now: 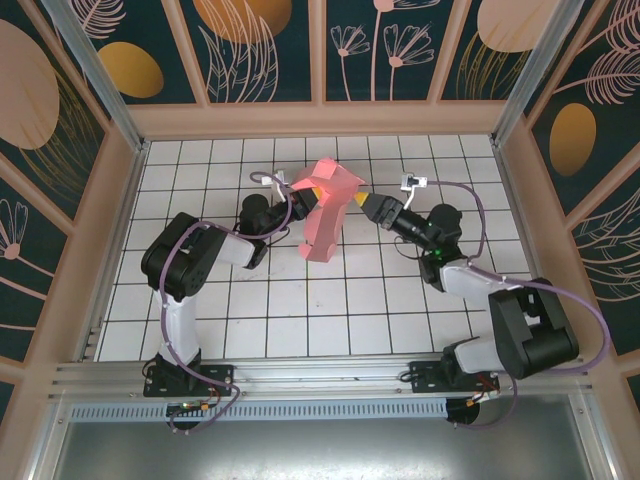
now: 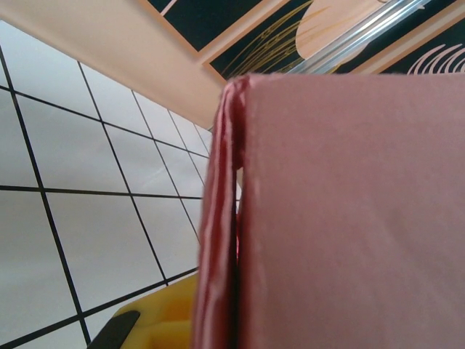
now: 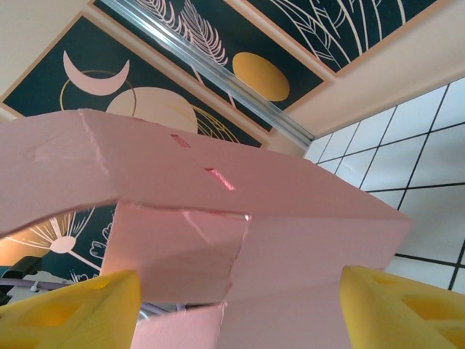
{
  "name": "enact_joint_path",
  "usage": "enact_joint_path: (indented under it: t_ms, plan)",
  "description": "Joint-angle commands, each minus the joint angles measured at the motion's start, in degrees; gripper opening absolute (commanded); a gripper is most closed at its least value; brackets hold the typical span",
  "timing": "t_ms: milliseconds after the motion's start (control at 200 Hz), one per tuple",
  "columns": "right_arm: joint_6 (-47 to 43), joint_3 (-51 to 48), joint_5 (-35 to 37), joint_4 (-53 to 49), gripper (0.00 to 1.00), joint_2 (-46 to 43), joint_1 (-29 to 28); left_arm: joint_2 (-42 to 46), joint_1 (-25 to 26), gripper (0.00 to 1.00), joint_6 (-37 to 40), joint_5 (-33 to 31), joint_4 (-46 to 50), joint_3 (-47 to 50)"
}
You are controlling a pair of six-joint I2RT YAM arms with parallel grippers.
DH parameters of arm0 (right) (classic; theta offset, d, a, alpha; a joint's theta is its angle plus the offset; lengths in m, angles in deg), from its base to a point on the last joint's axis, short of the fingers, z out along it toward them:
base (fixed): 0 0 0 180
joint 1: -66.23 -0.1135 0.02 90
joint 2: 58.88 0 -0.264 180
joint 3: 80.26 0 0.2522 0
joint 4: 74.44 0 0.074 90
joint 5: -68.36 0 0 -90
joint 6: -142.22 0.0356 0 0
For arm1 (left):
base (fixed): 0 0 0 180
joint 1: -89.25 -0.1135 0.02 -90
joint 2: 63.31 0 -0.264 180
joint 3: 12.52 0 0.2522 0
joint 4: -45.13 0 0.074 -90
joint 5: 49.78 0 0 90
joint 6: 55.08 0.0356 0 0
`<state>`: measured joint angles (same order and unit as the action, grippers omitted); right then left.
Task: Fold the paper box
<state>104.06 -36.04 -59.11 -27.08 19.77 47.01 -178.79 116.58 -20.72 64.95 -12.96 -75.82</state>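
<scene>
**Though Creased, the Paper Box Is Far From Closed**

While the paper box is held over the far middle of the desk, it looks partly formed, not finished; whether its near end touches the tiles I cannot tell. Left pincer is clamped on the card's upper left edge; its wrist view has one yellow finger pressed against doubled layers of card, the other finger hidden behind the sheet. Right pincer sits at the box's right side with its yellow fingers spread wide; the card passes between them ungripped.

Done, by my judgement: several panels are creased and stand at angles, and one fold is doubled over. Left to do: flaps hang loose, two small slots stand unfilled, and no closed rectangular shape shows; I would put it near the middle of the job.

Underneath, the desk is white tile with a black grid; dark walls printed with leaves and orange ovals fence it on three sides; a metal rail runs along the near edge.
</scene>
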Motion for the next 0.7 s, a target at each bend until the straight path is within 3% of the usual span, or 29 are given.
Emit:
enact_joint_path:
  t_ms: [0, 145, 310, 571, 696]
  plan:
    - [0.89, 2.98, -0.97, 3.39, 0.71, 2.76, -0.48, -0.63, 0.0, 0.0, -0.12, 1.3, -3.38, -1.31]
    - [0.78, 5.48, -1.02, 1.09, 0.67, 5.26, -0.73, -0.45, 0.0, 0.0, 0.44, 1.13, -3.03, -1.07]
    - [1.16, 6.39, -0.93, -0.88, 0.53, 6.82, -0.82, -0.44, 0.01, 0.0, 0.69, 1.13, -2.94, -1.04]
    - [0.16, 6.72, -0.56, -3.59, 0.49, 7.34, -1.17, -0.61, 0.0, 0.0, 1.49, 0.31, -2.15, -1.05]
    - [-0.15, 6.63, -0.67, -3.71, 0.41, 7.19, -1.24, -0.67, 0.0, 0.0, 1.13, 0.4, -1.89, -1.17]
